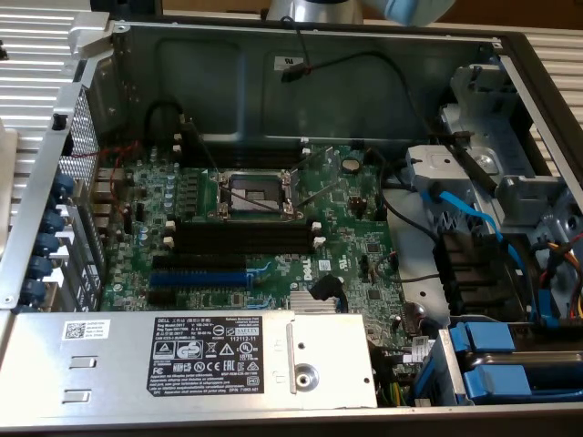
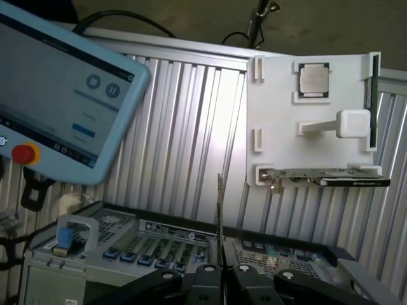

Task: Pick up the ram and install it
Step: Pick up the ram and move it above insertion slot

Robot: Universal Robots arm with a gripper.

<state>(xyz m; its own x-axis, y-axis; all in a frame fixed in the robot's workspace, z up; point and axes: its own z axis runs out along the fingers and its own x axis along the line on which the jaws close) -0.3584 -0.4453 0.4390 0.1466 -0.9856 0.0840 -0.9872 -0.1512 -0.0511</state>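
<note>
Nearest the wrist camera, the gripper [image 2: 220,272] is clenched on the ram [image 2: 219,216], a thin stick seen edge-on that stands straight out from the fingers against the open computer case [image 2: 127,248]. Beyond the case lie a white holder plate [image 2: 280,127] carrying a processor chip [image 2: 313,81], and a touchscreen pendant [image 2: 57,101]. In the exterior view the case's silver power supply [image 1: 182,360] sits closest, and deeper inside the case the black memory slots [image 1: 241,238] run just beside the processor socket [image 1: 260,191] on the green motherboard [image 1: 355,228].

In case [image 1: 301,55], motherboard [image 1: 355,214]; mid-board, socket [image 1: 260,191]; memory slots [image 1: 241,235] between socket and power supply [image 1: 182,360]; pinched in hand [image 2: 221,270], ram [image 2: 219,216].
</note>
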